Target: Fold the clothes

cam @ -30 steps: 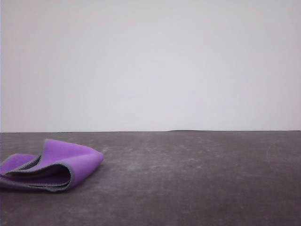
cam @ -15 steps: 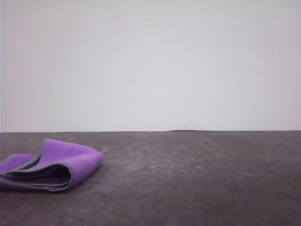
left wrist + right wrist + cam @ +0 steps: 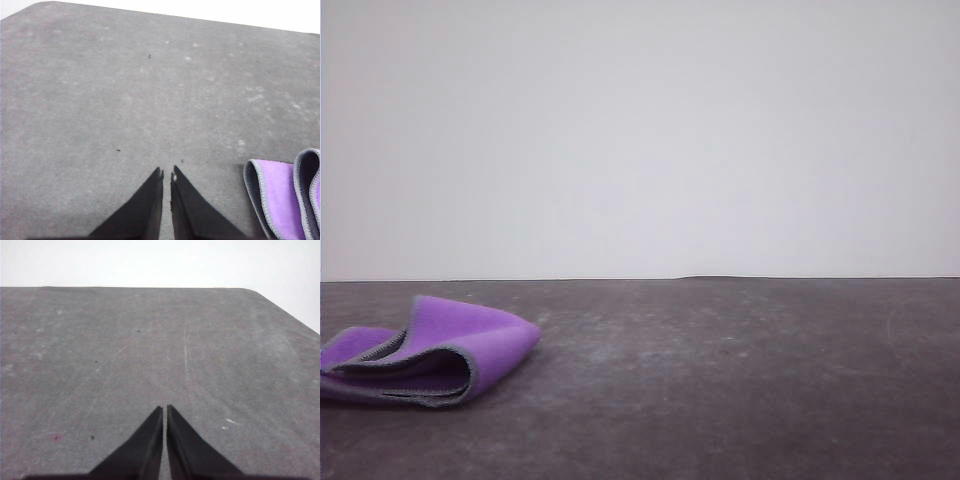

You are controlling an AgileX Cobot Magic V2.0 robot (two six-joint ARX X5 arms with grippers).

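Observation:
The clothes (image 3: pixel 430 350) are one small thick cloth, lying folded over itself at the near left of the dark table, purple face outward with grey stitched edging. The left wrist view catches the clothes' (image 3: pixel 287 197) edge beside my left gripper (image 3: pixel 166 173), which hangs above bare table, shut and holding nothing. My right gripper (image 3: pixel 165 408) is also shut and empty, above bare table away from the cloth.
The dark grey table (image 3: pixel 720 380) is scuffed and runs to a far edge below a plain white wall. A rounded table corner (image 3: pixel 252 291) appears ahead of the right gripper, another corner (image 3: pixel 30 7) ahead of the left.

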